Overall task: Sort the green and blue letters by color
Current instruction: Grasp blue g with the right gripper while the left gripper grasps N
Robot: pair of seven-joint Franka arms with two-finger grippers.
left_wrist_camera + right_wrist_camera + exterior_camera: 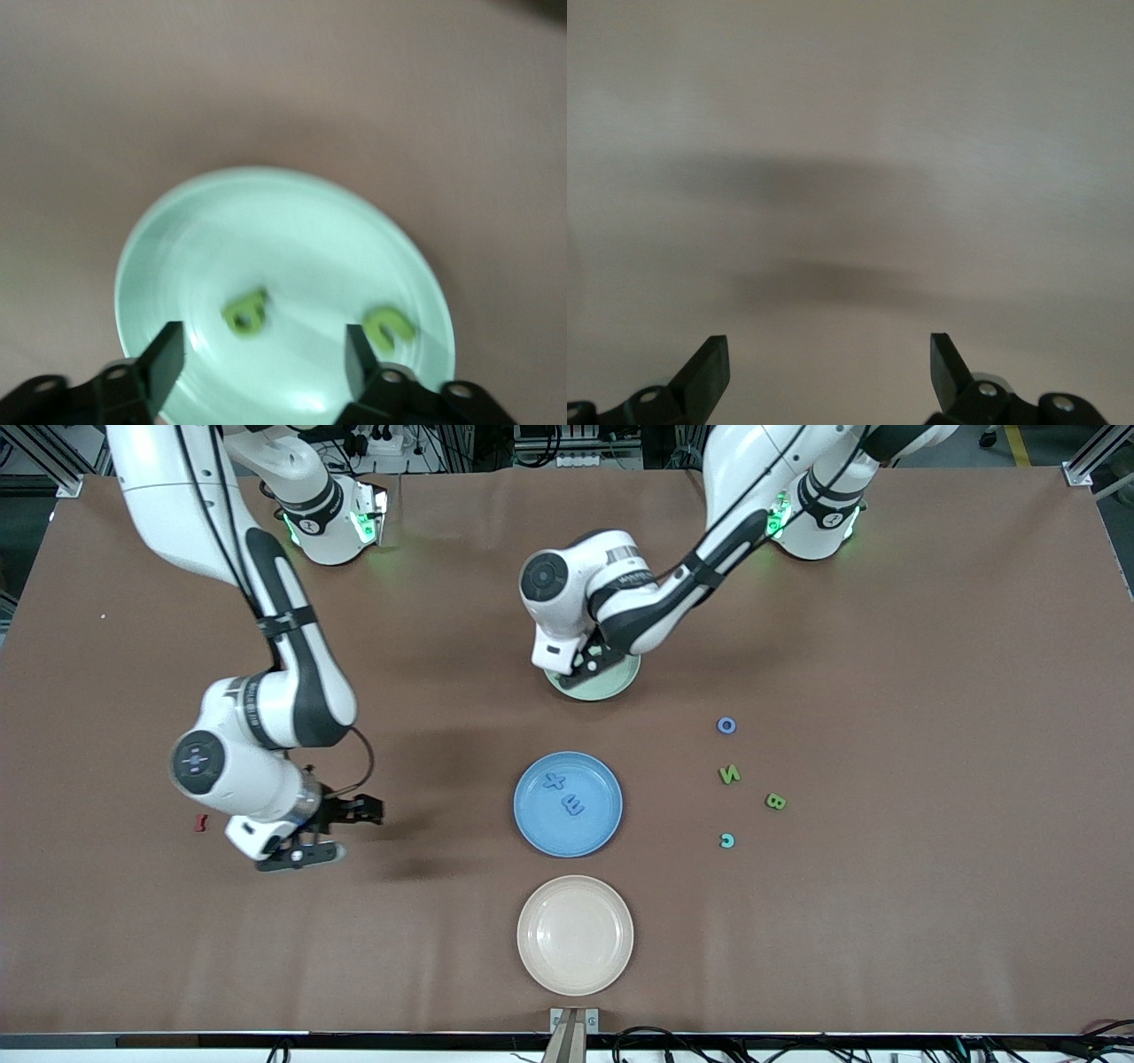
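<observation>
Left tool [264, 354]: we see it released over the green plate [292, 204] (two green letters [245, 313] show only in its wrist view).
Right tool [341, 833]: released, moving over bare tabletop [930, 646]; open room at 3 o'clock.

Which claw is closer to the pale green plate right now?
Left. The left claw hangs open directly over the green plate; the right claw moves open over bare table toward the right arm's end.

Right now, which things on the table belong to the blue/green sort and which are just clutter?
Job:
blue plate holding blue X and E
green plate holding two green letters
loose blue O, green N, green B, teal C

Lying about:
dark red letter
cream plate
</observation>
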